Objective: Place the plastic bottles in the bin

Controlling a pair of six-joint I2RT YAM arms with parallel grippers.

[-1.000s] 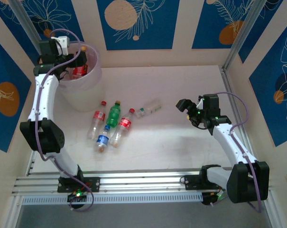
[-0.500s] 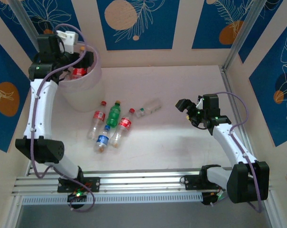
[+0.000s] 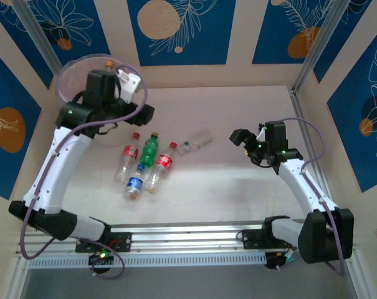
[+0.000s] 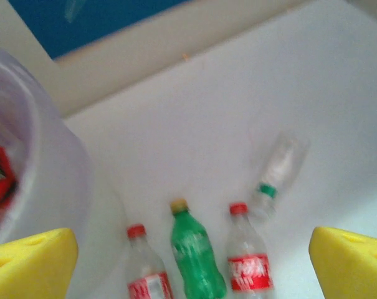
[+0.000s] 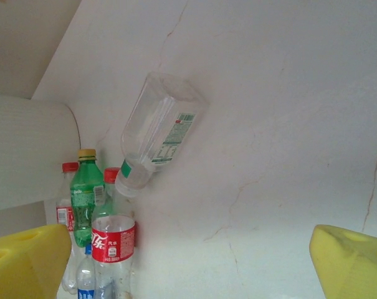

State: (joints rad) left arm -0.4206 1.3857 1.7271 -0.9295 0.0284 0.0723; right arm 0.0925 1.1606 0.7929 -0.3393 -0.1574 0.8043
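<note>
Far left, the bin [image 3: 66, 65] sits at the table's back corner. It's translucent pale pink plastic w/ a smooth round wall and a wide rim. Thru its open top in the left wrist view I see sth red inside, prob. a bottle label; can't tell how many are in there.

My left gripper [image 3: 143, 114] hangs just beside the bin on its right, above the table [image 3: 238, 205]. Its jaws are spread wide w/ nothing between the yellow pads [image 4: 32, 265]. I read that as lined up for the next pick, since the wrist cam looks down on the cluster.

Cluster, L to R, all lying on their sides w/ caps toward the far wall:
- red-label bottle [image 3: 129, 157]
- blue-label bottle [image 3: 135, 185], nearer me
- green bottle [image 3: 150, 149]
- second red-label bottle [image 3: 163, 164]

They touch or nearly touch, so grabbing one will prob. nudge its neighbour. They're thin plastic w/ round bodies, so I expect them to roll and dent easily.

The clear bottle [image 3: 197, 141] lies apart to the right, tilted. It has a green neck band, a small white label and a squarer body, so prob. less apt to roll.

My right gripper [image 3: 241, 138] hovers well right of it, facing it, also wide open and empty. The table is matte white w/ hairline cracks.
</note>
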